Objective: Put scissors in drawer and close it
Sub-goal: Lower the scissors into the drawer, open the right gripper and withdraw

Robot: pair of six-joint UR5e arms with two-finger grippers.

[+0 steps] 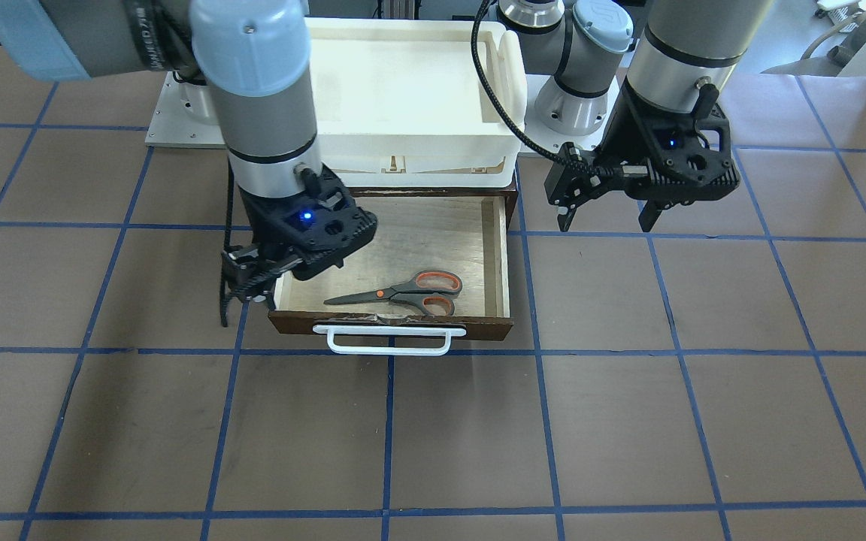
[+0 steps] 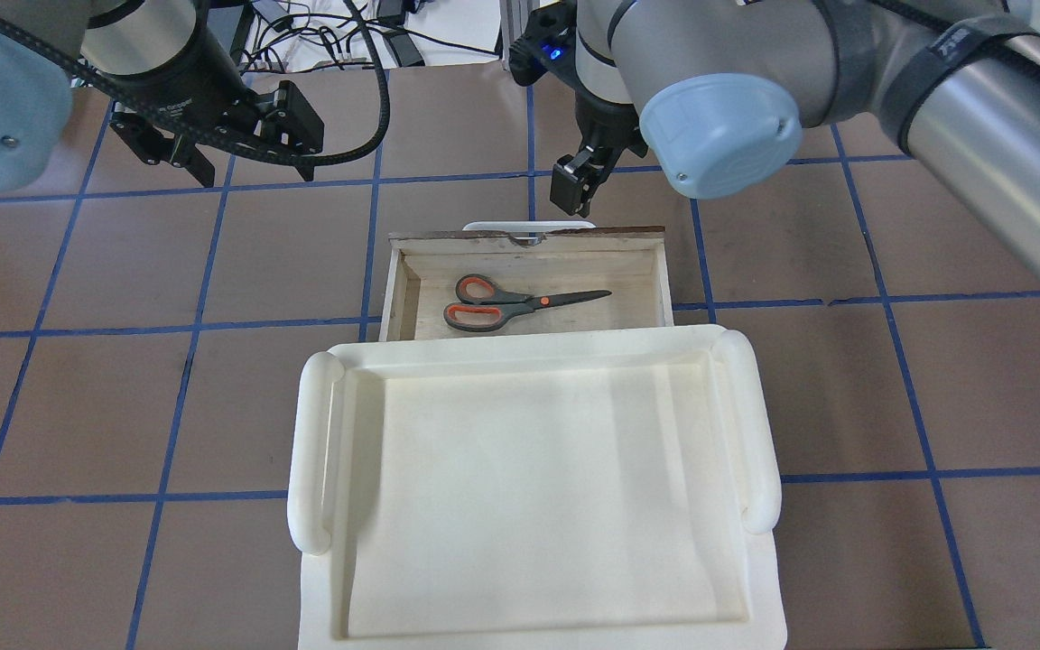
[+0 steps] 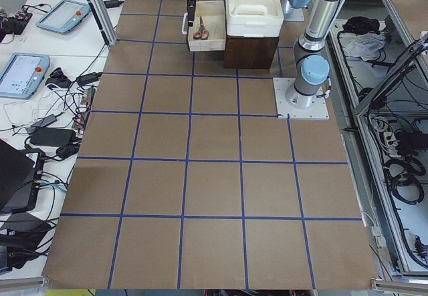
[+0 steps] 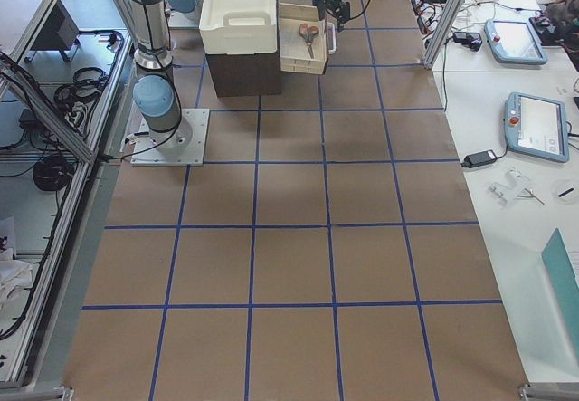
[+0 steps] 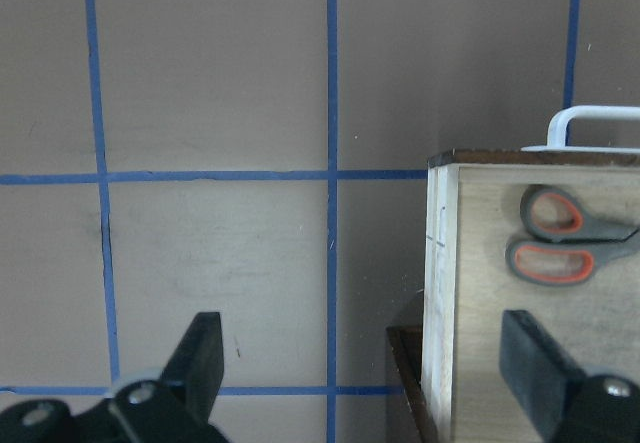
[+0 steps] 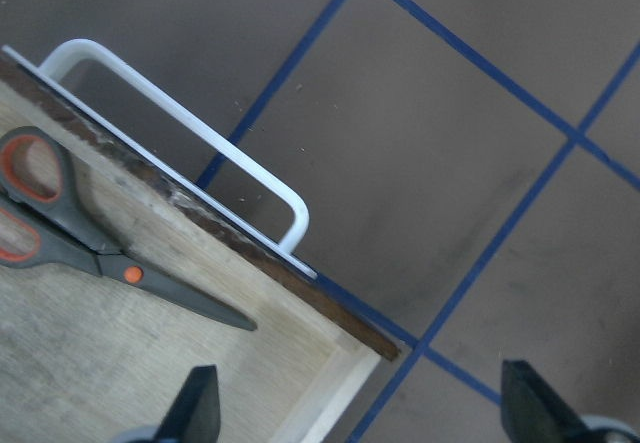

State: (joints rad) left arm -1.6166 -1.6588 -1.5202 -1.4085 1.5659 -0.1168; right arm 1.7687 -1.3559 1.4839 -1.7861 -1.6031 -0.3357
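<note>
Scissors (image 1: 403, 293) lie flat in the open drawer (image 1: 498, 248); my right tool (image 6: 360, 413) and left tool (image 5: 360, 338) both gape wide, holding nothing.

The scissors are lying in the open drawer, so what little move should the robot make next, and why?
Probably the right gripper should swing in front of the white handle, ready to push the drawer shut. The scissors lie flat inside, free of both grippers. The drawer stands pulled out, and the right gripper hangs open near its front corner.
</note>
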